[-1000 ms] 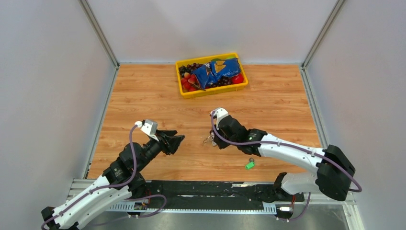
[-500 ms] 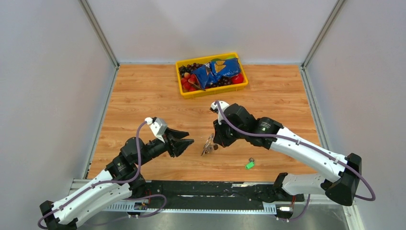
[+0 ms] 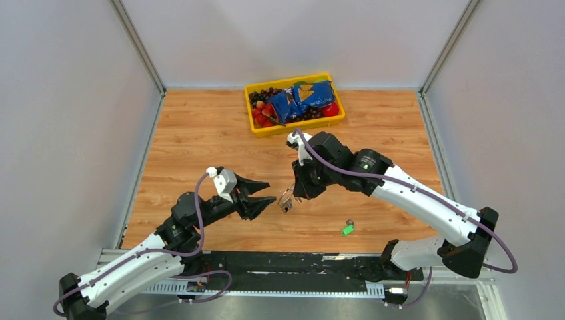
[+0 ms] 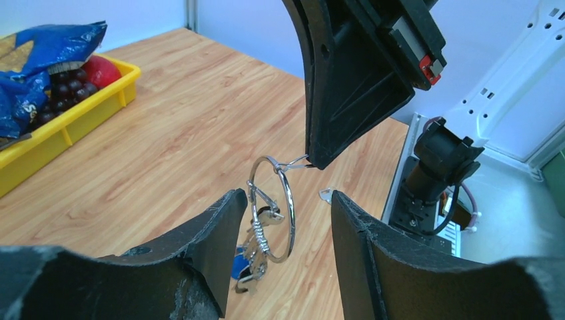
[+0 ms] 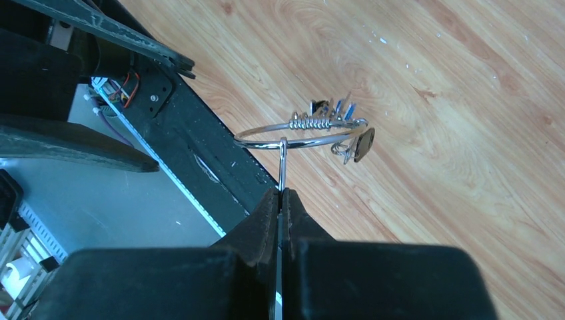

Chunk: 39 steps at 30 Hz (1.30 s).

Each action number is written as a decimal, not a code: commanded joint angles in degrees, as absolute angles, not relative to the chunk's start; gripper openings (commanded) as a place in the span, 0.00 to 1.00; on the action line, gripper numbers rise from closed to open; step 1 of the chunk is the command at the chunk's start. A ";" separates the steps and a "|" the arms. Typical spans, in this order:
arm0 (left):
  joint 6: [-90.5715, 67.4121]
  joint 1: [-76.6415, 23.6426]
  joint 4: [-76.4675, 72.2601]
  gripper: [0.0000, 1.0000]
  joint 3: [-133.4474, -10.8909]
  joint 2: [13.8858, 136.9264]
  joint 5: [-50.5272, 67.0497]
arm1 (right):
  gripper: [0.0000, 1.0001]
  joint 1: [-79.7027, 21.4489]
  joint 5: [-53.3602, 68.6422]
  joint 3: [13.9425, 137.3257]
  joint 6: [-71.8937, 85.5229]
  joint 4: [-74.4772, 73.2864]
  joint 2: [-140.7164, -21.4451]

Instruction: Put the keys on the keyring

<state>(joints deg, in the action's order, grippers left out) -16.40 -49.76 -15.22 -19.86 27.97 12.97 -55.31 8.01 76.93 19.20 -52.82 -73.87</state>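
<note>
The keyring (image 3: 286, 199) is a thin silver wire ring with small keys on blue and black tags bunched at its low side. It hangs above the wooden table. My right gripper (image 3: 298, 193) is shut on a thin metal stem at the ring's top. In the right wrist view the keyring (image 5: 300, 137) sits level just past the right gripper (image 5: 281, 193). My left gripper (image 3: 271, 192) is open and level with the ring. In the left wrist view the keyring (image 4: 271, 207) shows between the two fingers of the left gripper (image 4: 288, 195), nearer the left finger. A green-tagged key (image 3: 347, 229) lies on the table.
A yellow bin (image 3: 296, 127) with a blue snack bag, grapes and red fruit stands at the back centre of the table, and in the left wrist view the bin (image 4: 80, 110) shows at far left. Grey walls close the sides. A black rail (image 3: 293, 261) runs along the near edge.
The right gripper has lifted the keyring off the table. The left gripper has moved right until its open fingers are just short of the ring.
</note>
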 commanded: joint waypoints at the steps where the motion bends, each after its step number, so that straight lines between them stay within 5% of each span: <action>1: -13.15 -49.66 -22.63 0.61 -18.63 28.01 13.33 | 0.00 -55.24 9.65 82.23 20.72 -54.24 -74.86; 18: -6.84 -50.22 -28.31 0.65 -17.83 35.05 16.08 | 0.00 -55.74 12.35 89.65 20.68 -55.54 -80.75; 39: -0.09 -52.14 -37.38 0.55 -16.70 42.67 10.88 | 0.00 -56.14 18.31 95.62 20.48 -57.94 -85.51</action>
<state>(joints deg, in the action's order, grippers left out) -2.13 -51.75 -33.12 -16.49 41.23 11.40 -55.75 16.12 92.27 19.84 -57.69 -85.14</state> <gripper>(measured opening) 0.568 0.010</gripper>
